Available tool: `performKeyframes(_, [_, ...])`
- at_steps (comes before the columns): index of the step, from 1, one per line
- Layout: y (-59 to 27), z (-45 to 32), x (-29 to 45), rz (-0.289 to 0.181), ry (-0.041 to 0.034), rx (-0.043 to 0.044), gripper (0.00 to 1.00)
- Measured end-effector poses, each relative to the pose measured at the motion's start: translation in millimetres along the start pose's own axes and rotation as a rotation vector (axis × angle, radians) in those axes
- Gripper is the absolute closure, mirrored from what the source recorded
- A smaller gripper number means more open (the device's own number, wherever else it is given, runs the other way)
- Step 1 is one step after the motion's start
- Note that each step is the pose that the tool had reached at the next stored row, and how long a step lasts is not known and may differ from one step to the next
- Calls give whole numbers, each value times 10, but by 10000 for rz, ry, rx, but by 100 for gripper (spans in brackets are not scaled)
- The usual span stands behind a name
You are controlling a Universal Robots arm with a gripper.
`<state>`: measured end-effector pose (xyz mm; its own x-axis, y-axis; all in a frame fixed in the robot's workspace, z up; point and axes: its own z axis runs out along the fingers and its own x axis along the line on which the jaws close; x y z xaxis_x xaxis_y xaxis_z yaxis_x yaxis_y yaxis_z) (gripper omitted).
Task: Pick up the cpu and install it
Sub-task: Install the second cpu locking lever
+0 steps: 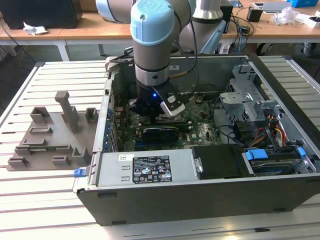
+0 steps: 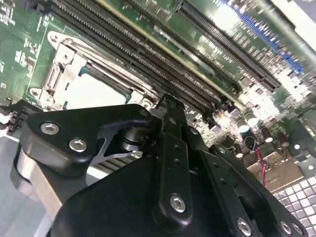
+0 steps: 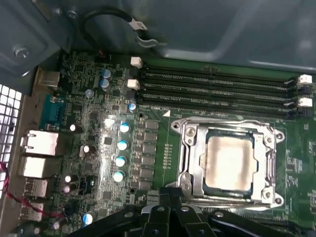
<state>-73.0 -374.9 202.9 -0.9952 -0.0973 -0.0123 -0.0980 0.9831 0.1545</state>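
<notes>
The cpu (image 3: 229, 160), a pale silver-grey square, lies flat inside the socket frame (image 3: 186, 148) on the green motherboard, with the metal bracket around its edges. It shows in the second wrist view as a bright patch, cpu (image 2: 91, 94), inside the same frame. My gripper (image 3: 170, 191) hovers just off the socket's edge, its black fingers (image 3: 164, 197) together and holding nothing. In the second wrist view the gripper (image 2: 168, 102) ends near the socket corner. In the exterior view the gripper (image 1: 150, 107) is lowered into the open computer case (image 1: 200, 200).
Memory slots (image 3: 212, 89) run alongside the socket. Blue-topped capacitors (image 3: 121, 145) and rear ports (image 3: 42, 143) stand nearby. A drive cage (image 1: 245, 95) with cables fills the case at the exterior view's right. A grey fixture plate (image 1: 50, 135) lies on the slatted table at the left.
</notes>
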Motion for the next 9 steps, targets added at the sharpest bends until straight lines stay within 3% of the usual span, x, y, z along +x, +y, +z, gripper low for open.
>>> performKeyframes(4, [9,33,-6,-247,29,-104,89])
performKeyframes(9, [8,41,-13,-301,36,-132,89])
